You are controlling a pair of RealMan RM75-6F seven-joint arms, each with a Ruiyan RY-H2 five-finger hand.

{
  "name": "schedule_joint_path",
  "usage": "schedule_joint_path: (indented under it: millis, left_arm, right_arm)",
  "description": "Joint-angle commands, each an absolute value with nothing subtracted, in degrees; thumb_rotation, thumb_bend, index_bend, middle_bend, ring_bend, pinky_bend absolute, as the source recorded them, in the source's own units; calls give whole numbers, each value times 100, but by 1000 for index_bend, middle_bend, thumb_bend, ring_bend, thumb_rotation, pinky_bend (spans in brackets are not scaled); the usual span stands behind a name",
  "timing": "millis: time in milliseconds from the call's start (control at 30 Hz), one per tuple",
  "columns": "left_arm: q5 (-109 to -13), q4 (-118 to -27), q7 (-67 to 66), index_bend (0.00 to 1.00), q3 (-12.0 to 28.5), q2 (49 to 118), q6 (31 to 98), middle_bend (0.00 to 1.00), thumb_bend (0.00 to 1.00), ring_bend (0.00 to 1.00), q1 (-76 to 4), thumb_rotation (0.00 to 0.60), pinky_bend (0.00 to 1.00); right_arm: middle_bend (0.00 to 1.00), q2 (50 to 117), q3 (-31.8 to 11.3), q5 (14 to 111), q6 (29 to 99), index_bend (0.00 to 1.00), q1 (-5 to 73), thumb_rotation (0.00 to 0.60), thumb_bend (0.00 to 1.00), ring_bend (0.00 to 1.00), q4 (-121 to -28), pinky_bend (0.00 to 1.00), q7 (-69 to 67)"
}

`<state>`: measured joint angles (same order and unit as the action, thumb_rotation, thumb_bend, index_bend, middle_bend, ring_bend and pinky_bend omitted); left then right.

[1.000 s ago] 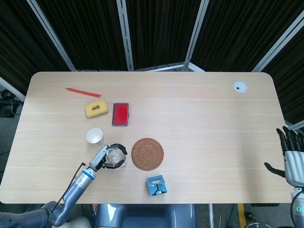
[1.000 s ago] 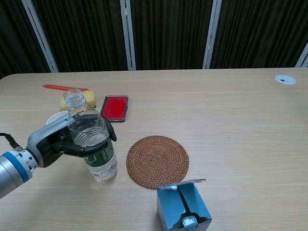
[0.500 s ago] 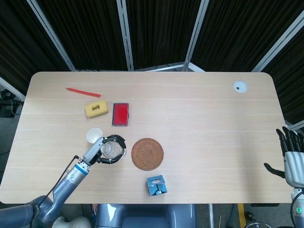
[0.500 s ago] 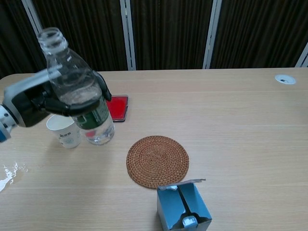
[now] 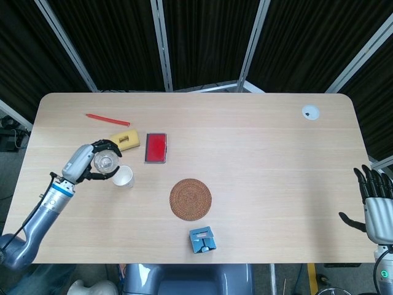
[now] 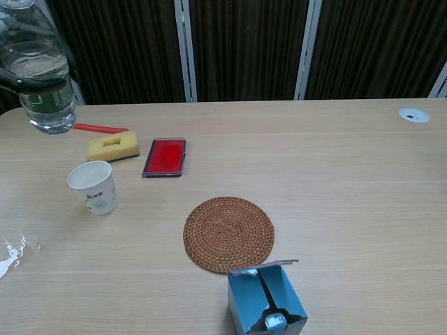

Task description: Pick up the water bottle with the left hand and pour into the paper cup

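1. Dark slatted panels with pale metal uprights back a light wooden table (image 5: 258, 160), which fills most of both views.
2. At the left of the head view, the left hand (image 5: 92, 165) has its fingers wrapped around the water bottle (image 5: 105, 163), seen from above as a clear round mouth.
3. In the chest view only the bottle's lower body shows, in the upper left corner, raised off the table with its top cut off by the frame edge; the hand holding it is barely made out there.
4. The paper cup (image 6: 93, 187) stands upright on the table, open and white inside; in the head view it sits just right of and below the bottle.
5. A small spill of water (image 6: 12, 252) glistens at the chest view's left edge, partly cut off.
6. The right hand (image 5: 376, 206) shows at the lower right edge of the head view, beside the table, holding nothing, fingers straight and spread; its wrist runs out of frame.
7. Behind the cup lie a yellow sponge (image 6: 113, 146), a red case (image 6: 165, 156) and a red pen (image 6: 101, 128), the pen's left end hidden behind the bottle in the chest view.
8. A woven coaster (image 6: 228, 233) lies mid-table, and a blue box (image 6: 266, 301) with an opened top sits below it, its base cut off in the chest view.
9. A white round fitting (image 5: 311, 112) sits in the table's upper right.
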<state>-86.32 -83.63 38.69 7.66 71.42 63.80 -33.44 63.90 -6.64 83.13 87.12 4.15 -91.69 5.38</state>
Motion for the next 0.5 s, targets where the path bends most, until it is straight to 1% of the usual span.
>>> schedule_joint_path:
  millis: [33, 233, 500]
  left_arm:
    - [-8473, -7603, 3775, 591, 586, 7028, 6102, 456, 605, 282, -3260, 600, 316]
    - [-8540, -6605, 3800, 593, 311, 7316, 5893, 456, 605, 282, -3198, 600, 316]
    - [-8597, -5764, 3684, 593, 124, 7743, 5647, 456, 609, 282, -3227, 600, 316]
  right_arm:
    - [0, 6407, -652, 8343, 8723, 0, 419, 600, 0, 0, -9199, 0, 597]
    - [0, 6413, -645, 8351, 8704, 0, 433, 600, 0, 0, -9227, 0, 659]
    - [0, 6439, -636, 8342, 8688, 0, 439, 600, 0, 0, -9225, 0, 723]
